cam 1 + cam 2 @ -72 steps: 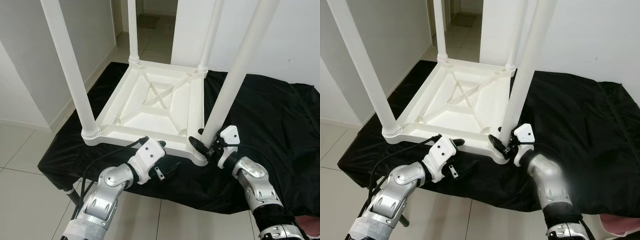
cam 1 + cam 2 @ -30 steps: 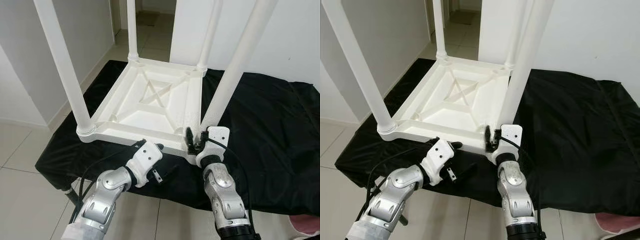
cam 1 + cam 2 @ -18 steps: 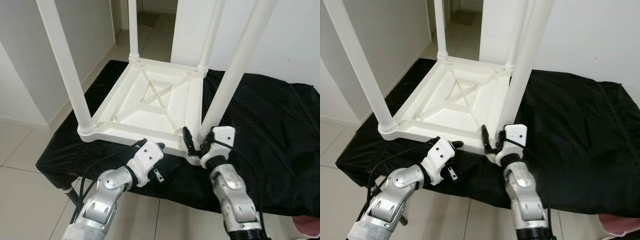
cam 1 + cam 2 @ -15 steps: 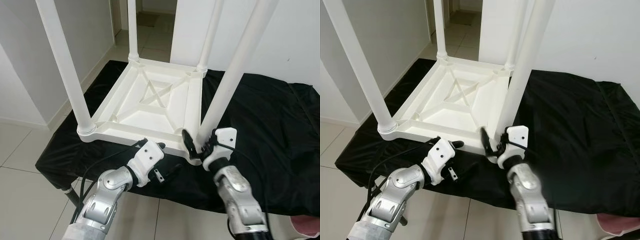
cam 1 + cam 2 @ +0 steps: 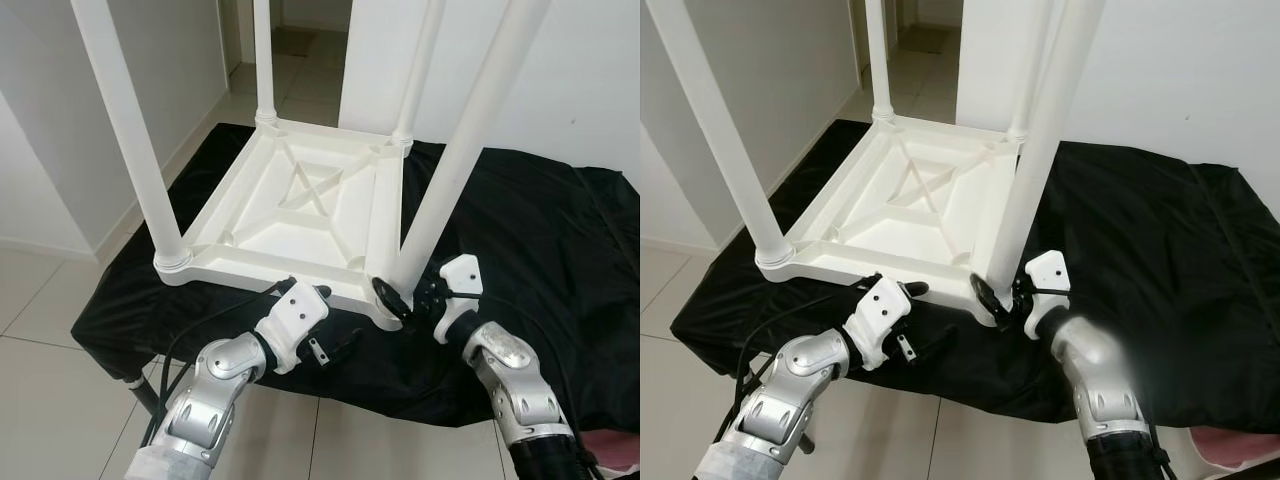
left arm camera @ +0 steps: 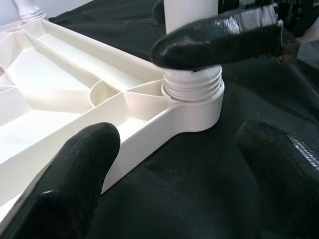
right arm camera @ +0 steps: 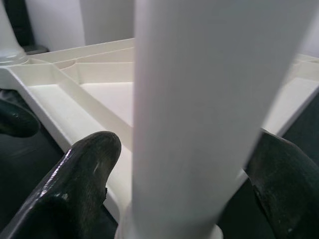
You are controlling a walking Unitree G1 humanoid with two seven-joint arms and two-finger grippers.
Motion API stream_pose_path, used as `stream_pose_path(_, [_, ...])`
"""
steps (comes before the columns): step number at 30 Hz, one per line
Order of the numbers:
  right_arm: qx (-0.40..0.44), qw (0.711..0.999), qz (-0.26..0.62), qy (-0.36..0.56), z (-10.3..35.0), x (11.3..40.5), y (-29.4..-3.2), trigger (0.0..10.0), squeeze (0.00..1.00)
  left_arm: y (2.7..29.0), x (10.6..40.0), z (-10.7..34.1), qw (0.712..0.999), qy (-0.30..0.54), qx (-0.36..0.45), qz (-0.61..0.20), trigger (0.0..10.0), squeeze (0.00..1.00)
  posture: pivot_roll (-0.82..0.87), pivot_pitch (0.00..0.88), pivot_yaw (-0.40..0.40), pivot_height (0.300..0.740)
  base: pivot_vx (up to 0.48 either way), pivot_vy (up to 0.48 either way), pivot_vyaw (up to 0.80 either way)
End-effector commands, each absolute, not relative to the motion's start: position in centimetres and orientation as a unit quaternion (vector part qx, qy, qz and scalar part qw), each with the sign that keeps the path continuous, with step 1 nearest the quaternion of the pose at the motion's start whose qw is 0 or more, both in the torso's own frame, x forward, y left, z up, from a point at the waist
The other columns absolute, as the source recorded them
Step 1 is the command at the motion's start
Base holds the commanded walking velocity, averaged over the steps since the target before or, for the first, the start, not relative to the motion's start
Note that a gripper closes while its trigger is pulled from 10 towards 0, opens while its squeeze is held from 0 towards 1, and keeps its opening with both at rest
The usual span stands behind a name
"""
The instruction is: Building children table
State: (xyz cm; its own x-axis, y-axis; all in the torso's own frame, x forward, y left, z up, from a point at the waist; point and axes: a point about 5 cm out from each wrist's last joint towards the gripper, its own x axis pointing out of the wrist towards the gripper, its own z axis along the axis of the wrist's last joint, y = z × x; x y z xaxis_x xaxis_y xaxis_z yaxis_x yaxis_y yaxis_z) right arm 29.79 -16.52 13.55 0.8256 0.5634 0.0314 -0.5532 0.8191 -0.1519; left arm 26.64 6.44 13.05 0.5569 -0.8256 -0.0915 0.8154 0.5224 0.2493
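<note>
Children's table [image 5: 300, 215] is lying upside down on a black cloth [image 5: 520, 240], all four white legs pointing up. Right gripper [image 5: 405, 297] has its fingers spread around the base of the near right leg [image 5: 455, 165], one finger [image 7: 84, 174] on each side, right above the threaded collar [image 6: 193, 82] in the corner socket. Can't really tell if they're squeezing or just loosely cupping it. Left gripper [image 5: 335, 345] hangs wide apart just in front of that corner, holding nothing. Looks like the leg-tightening step, so I'd guess next is clamping down and twisting until the thread seats fully.
</note>
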Motion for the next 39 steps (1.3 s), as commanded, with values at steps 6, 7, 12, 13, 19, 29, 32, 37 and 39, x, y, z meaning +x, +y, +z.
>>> stream_pose_path(6, [-0.084, 0.941, 0.327, -0.029, 13.1, 30.5, -15.9, 7.1, 0.0, 6.4, 26.9, 13.0, 0.887, -0.018, 0.131, -0.443, 10.0, 0.0, 0.0, 0.0, -0.026, 0.74, 0.0, 0.0, 0.0])
stream_pose_path(7, [-0.087, 0.935, 0.343, -0.028, 13.0, 30.8, -15.3, 3.8, 0.0, 6.4, 27.0, 13.1, 0.887, -0.02, 0.13, -0.442, 10.0, 0.0, 0.01, 0.0, -0.028, 0.74, 0.0, 0.0, 0.0])
stream_pose_path(12, [-0.09, 0.925, 0.37, -0.018, 12.4, 31.2, -14.4, 0.0, 0.0, 6.5, 27.1, 13.3, 0.89, -0.022, 0.13, -0.435, 10.0, 0.0, 0.02, 0.0, -0.035, 0.74, 0.0, 0.0, 0.0])
stream_pose_path(13, [-0.09, 0.925, 0.37, -0.018, 12.4, 31.2, -14.4, 0.0, 0.0, 6.5, 27.1, 13.3, 0.89, -0.022, 0.13, -0.435, 10.0, 0.0, 0.02, 0.0, -0.035, 0.74, 0.0, 0.0, 0.0])
stream_pose_path(19, [-0.088, 0.926, 0.367, -0.018, 12.3, 31.3, -14.7, 0.0, 0.0, 6.7, 27.1, 13.2, 0.893, -0.021, 0.13, -0.431, 10.0, 0.0, 0.02, 0.0, -0.037, 0.74, 0.0, 0.0, 0.0])
stream_pose_path(29, [-0.052, 0.943, 0.328, -0.026, 12.4, 31.7, -15.4, 10.0, 0.0, 6.4, 27.1, 13.3, 0.892, -0.022, 0.129, -0.434, 10.0, 0.0, 0.01, 0.0, -0.029, 0.74, 0.0, 0.0, 0.0])
stream_pose_path(32, [-0.05, 0.959, 0.276, -0.028, 12.2, 31.7, -15.4, 10.0, 0.0, 6.3, 27.1, 13.2, 0.89, -0.02, 0.129, -0.437, 10.0, 0.0, 0.01, 0.0, -0.022, 0.74, 0.0, 0.0, 0.0])
stream_pose_path(37, [-0.034, 0.976, 0.212, -0.045, 12.7, 31.3, -15.2, 10.0, 0.0, 6.3, 27.0, 13.1, 0.888, -0.017, 0.129, -0.441, 10.0, 0.0, 0.0, 0.0, -0.014, 0.74, 0.0, 0.0, 0.0])
stream_pose_path(39, [-0.036, 0.978, 0.201, -0.048, 12.8, 31.3, -15.3, 10.0, 0.0, 6.3, 27.0, 13.1, 0.888, -0.016, 0.129, -0.441, 10.0, 0.0, 0.0, 0.0, -0.014, 0.74, 0.0, 0.0, 0.0])
